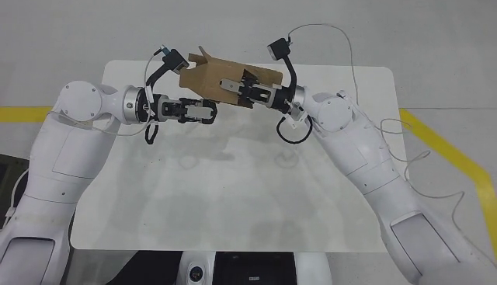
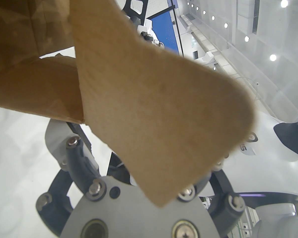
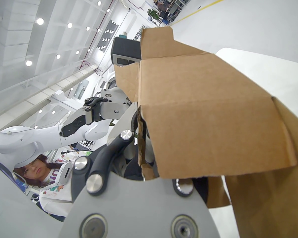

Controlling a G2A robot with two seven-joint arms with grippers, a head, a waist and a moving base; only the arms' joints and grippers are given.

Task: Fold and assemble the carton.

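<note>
We see the carton as matt brown cardboard, finely fibrous on its faces and rough at the cut edges. The table is smooth and white with a faint sheen. The arms wear glossy white plastic. The right gripper has a brushed metal plate, shiny screws and matt black links.

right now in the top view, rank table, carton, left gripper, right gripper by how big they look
1. table
2. carton
3. left gripper and right gripper: these look about alike, and the right one overlaps the carton, so I won't rank them.
</note>
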